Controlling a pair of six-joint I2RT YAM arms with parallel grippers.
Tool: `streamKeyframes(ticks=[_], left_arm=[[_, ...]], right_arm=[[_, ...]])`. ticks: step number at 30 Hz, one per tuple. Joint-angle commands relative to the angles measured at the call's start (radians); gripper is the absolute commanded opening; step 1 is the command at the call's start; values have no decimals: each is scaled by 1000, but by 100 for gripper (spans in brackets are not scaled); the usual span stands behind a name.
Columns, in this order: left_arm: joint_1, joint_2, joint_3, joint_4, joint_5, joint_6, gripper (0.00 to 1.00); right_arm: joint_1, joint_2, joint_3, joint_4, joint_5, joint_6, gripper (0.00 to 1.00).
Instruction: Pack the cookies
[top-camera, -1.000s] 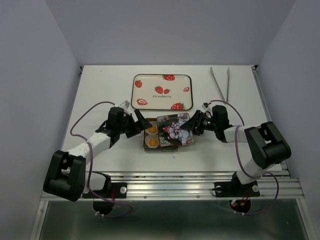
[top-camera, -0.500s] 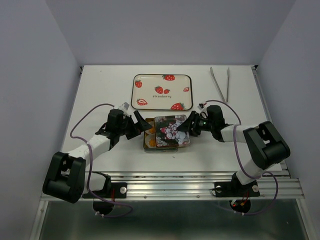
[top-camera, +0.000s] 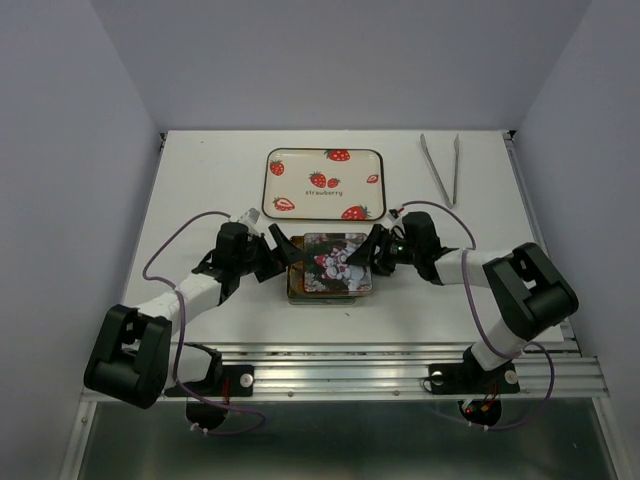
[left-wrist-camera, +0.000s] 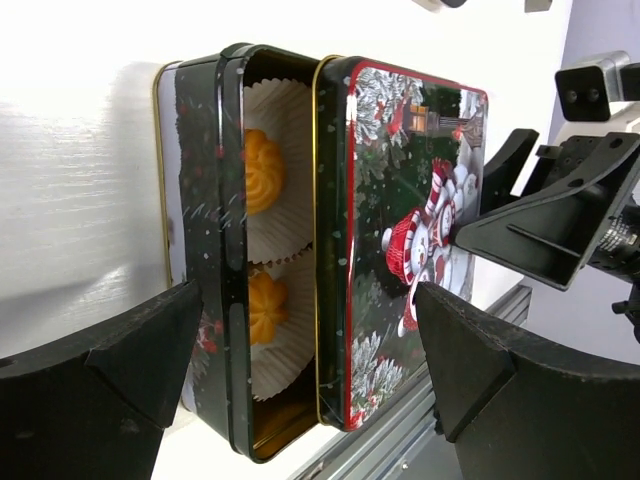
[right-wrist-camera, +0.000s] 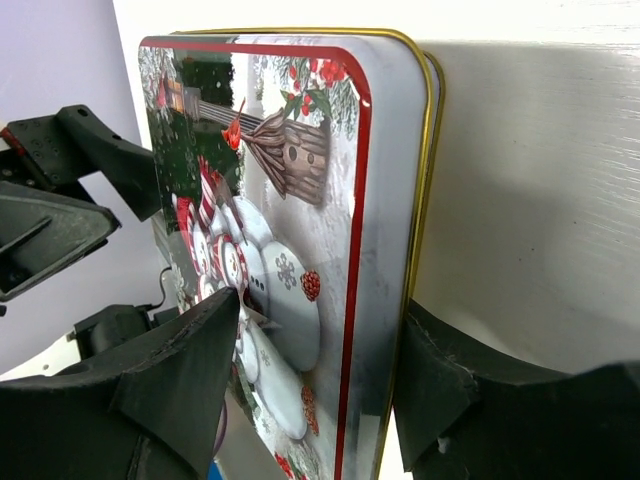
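Note:
A dark Christmas tin (left-wrist-camera: 210, 250) stands open at the table's front middle, its left strip also showing in the top view (top-camera: 293, 272). Two orange-yellow cookies (left-wrist-camera: 262, 170) (left-wrist-camera: 266, 306) in white paper cups show in its uncovered strip; any others are hidden. The snowman-print lid (top-camera: 335, 262) lies over most of the tin, slightly tilted. My right gripper (top-camera: 372, 252) is opening around the lid's right edge (right-wrist-camera: 315, 385), one finger on top and one underneath. My left gripper (top-camera: 283, 255) is open, its fingers straddling the tin (left-wrist-camera: 305, 370) without clamping it.
A cream tray (top-camera: 325, 183) printed with strawberries lies behind the tin. Metal tongs (top-camera: 442, 168) lie at the back right. The table's front rail (top-camera: 340, 372) runs close in front of the tin.
My right gripper has slid the lid leftward over the tin, so it covers most of the opening. The left gripper has stayed beside the tin's left side.

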Motion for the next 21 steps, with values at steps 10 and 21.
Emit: streamKeyframes(ticks=[10,21], left_arm=[[-27,-43,-30,73,1,-38,99],[-52,-39,-30,70,-25,-45,99]], right_arm=[[74,-65,85,-79,129,-23,67],[149,-78,151,-215,219,-75,77]])
